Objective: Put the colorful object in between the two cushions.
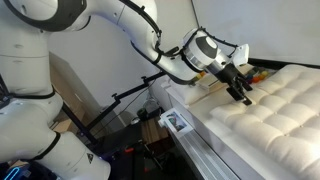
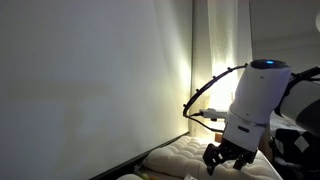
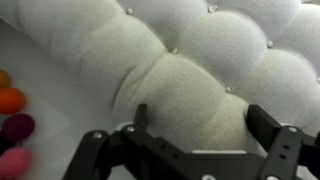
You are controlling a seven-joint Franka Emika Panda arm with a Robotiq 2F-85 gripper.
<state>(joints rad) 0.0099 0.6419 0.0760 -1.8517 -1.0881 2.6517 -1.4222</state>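
Arm is sitting extended, wrist pointing down — gripper hovering wide open, empty, just above the cushion; beads lying beside the cushion's edge.

Tufted cushion: covered in cream-white cloth, matt, soft, finely textured; small shiny studs are set at tuft pts. Colorful object: beads are finished smooth, low sheen; mat'l not determinable. Gripper: finished black, matt, hard; plastic vs. metal not distinguishable. Arm shell: white, smooth, glossy, plastic-looking.
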